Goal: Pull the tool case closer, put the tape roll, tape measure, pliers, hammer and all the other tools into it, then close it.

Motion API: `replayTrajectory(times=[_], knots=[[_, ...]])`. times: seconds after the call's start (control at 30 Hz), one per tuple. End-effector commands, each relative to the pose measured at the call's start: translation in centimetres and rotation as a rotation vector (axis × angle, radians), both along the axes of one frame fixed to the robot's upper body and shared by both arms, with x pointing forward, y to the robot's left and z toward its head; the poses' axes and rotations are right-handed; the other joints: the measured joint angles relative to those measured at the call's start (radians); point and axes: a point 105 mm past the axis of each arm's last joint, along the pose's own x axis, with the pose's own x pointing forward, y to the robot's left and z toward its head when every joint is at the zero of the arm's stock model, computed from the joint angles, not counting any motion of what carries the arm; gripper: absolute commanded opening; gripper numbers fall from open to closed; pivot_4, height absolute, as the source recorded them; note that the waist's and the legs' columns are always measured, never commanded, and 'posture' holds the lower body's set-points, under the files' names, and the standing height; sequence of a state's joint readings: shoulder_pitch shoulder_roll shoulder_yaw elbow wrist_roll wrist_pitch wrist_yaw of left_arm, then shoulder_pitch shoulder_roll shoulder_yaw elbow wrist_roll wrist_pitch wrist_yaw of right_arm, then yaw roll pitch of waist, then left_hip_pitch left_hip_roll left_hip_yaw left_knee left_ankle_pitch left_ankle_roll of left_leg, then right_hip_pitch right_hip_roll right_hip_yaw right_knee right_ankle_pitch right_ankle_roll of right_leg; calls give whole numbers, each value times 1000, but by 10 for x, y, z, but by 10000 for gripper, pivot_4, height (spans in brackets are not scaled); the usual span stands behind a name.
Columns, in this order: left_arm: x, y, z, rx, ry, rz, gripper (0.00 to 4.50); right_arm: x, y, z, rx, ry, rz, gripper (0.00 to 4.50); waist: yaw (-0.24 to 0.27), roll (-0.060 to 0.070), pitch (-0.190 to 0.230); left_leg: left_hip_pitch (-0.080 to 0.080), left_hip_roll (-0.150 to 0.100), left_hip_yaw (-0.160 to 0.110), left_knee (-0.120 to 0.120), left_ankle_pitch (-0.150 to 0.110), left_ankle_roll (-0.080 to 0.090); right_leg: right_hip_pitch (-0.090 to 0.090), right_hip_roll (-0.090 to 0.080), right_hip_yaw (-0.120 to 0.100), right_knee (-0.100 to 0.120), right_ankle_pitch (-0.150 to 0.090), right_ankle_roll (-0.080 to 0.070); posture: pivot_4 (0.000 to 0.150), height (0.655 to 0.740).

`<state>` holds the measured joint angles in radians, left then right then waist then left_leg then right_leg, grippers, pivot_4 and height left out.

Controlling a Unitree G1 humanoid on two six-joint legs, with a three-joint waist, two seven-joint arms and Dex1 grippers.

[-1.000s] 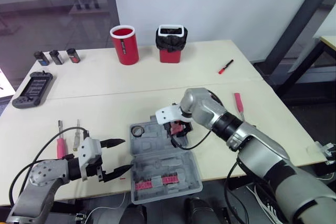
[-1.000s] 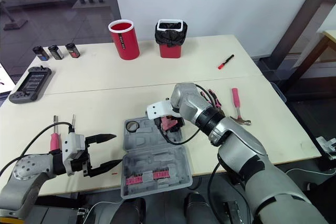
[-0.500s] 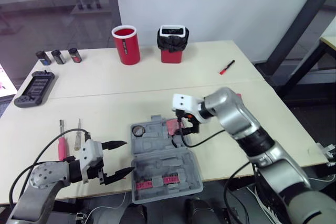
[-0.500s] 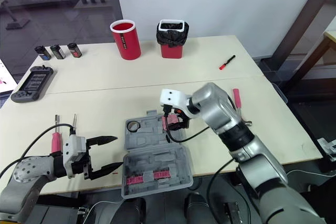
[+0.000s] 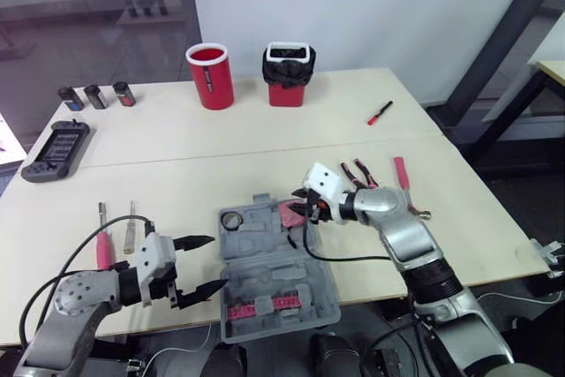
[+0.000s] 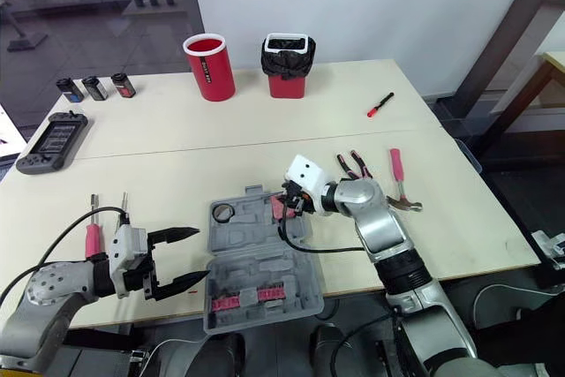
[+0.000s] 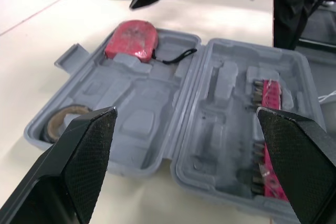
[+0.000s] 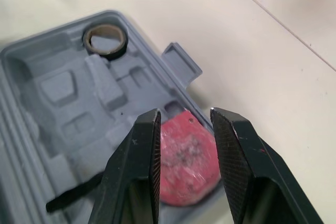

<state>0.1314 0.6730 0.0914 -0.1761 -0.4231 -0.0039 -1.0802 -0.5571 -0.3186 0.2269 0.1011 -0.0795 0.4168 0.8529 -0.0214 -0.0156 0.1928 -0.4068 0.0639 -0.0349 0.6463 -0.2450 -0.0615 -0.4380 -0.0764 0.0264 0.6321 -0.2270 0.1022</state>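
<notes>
Tape measure lies in tool case (open).

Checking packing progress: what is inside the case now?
A tape roll, a red tape measure and pink bits; other slots look empty. The right gripper partly covers the tape measure.

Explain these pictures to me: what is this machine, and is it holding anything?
It is a humanoid robot with two arms, each ending in a two-fingered black pincer. Two pictures come from its head, looking down over the table; the other two come from cameras on its wrists. On the table lies an open grey tool case with a tape roll and a red tape measure inside. The right pincer hovers partly closed above the tape measure; the left pincer is open beside the case. Neither holds anything. Pliers and a hammer lie to its right, screwdrivers to its left, a red cup farther back.
</notes>
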Motion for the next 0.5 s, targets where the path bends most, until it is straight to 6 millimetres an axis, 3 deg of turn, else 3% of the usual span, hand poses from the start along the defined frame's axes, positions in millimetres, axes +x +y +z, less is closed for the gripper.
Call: replayTrajectory(times=[0.03,0.37,0.5], knots=[[1,-3,3,-1,-12,-8,45000,8,0,-1,31,-54,-28,15762,0,0,0,0,0,0,0,0,0,0,0,0,0,0,0,1500,7387],[2,-2,4,3,-14,4,45000,2,-10,-42,0,141,-76,15762,1,0,0,0,0,0,0,0,0,1,0,0,0,0,0,1500,7387],[3,-2,5,6,-16,9,45000,1,-25,-77,-97,317,-182,15762,0,-1,-1,5,0,0,0,0,0,5,0,0,0,0,0,1500,7387]])
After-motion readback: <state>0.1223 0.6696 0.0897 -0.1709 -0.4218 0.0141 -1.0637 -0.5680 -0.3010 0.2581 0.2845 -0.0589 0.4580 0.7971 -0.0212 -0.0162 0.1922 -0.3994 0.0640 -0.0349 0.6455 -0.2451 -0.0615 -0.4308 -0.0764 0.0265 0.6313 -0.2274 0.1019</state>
